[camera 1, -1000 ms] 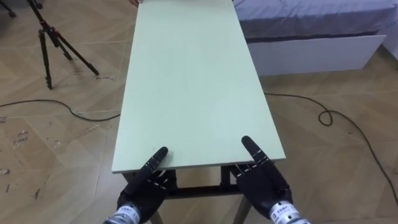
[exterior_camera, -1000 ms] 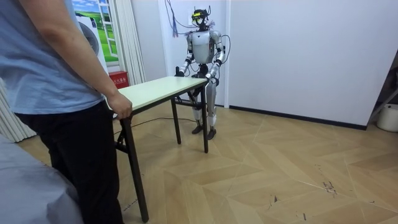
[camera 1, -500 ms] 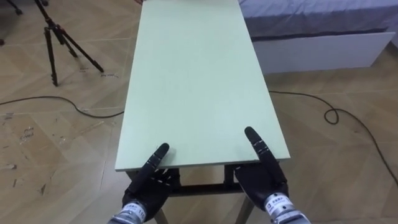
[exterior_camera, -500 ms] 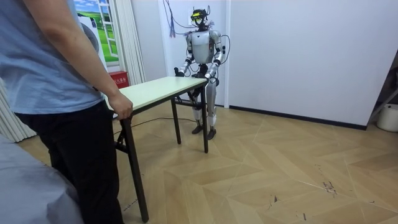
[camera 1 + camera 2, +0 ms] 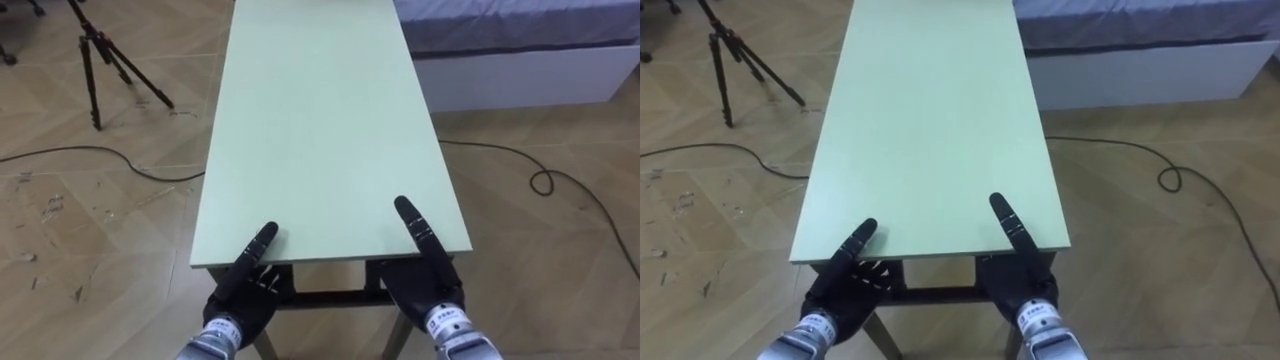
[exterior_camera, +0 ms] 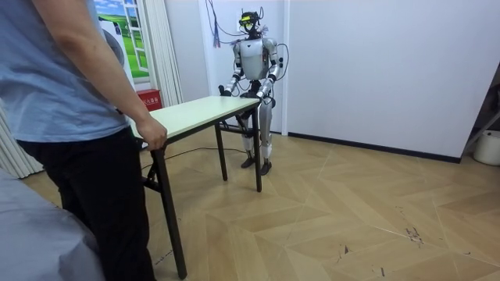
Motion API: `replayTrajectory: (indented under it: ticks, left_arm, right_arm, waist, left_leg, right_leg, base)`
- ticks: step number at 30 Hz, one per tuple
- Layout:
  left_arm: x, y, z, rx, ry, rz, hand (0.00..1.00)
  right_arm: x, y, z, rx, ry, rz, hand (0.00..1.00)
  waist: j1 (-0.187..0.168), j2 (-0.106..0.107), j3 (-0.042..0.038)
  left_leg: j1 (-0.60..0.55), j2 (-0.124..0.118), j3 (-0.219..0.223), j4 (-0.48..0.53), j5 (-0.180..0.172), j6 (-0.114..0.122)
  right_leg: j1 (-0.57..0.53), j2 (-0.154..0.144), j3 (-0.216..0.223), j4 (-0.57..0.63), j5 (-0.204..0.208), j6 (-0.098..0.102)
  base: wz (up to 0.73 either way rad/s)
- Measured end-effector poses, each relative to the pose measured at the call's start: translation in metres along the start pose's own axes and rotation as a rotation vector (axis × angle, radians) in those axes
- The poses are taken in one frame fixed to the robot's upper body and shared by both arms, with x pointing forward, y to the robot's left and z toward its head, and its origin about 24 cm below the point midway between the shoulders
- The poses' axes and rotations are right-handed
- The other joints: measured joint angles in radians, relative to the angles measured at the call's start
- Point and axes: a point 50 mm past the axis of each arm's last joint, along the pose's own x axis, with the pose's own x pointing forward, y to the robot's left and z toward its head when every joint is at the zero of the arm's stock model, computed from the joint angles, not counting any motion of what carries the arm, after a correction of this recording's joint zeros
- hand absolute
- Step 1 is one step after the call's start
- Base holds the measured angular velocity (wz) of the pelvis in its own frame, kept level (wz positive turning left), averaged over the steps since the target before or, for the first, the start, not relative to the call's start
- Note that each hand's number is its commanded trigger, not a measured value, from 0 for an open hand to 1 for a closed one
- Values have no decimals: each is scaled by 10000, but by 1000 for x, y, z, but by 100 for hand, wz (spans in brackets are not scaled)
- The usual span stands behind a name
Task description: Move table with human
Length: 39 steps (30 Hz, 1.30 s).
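Low in frame, my robot's left hand [image 5: 245,298] and right hand [image 5: 427,288] meet the pale green table's [image 5: 320,120] near edge. I cannot tell their grip. A person [image 6: 70,117] holds the opposite end.

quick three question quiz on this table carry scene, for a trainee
1. True or false: a person grips the table at the end far from the robot.
2. What stands on the floor to the robot's left of the table? A tripod; B chair; C bucket.
3. Fill in: the left hand and right hand are at the table's ___ end.
Key: 1 true; 2 A; 3 near.
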Motion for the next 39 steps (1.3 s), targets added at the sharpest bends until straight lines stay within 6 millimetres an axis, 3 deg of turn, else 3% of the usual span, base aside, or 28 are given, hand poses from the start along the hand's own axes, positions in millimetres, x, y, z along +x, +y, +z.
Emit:
replayTrajectory:
  ticks: [9,34,39]
  left_arm:
    - [2,-17,-4,482,118,-1021,100]
    - [1,-17,-8,802,257,-947,100]
    - [-8,-15,-9,836,109,-1092,100]
  right_arm:
    - [1,-7,3,-218,-42,-992,100]
    - [1,-9,4,-646,-280,-1153,100]
    - [-4,-7,1,-633,-278,-995,100]
  waist:
    - [54,43,-5]
    - [98,-77,-17]
    - [71,-160,-28]
  left_leg:
    - [22,0,-13,-54,0,0]
    - [92,-6,-4,-153,-1,1]
    - [91,2,19,-194,-1,2]
  right_leg:
    - [0,-1,-23,1,-1,1]
    - [8,-3,149,2,-1,1]
    - [-17,6,140,-6,-1,1]
  base:
    - [0]
    - [0]
    - [-1]
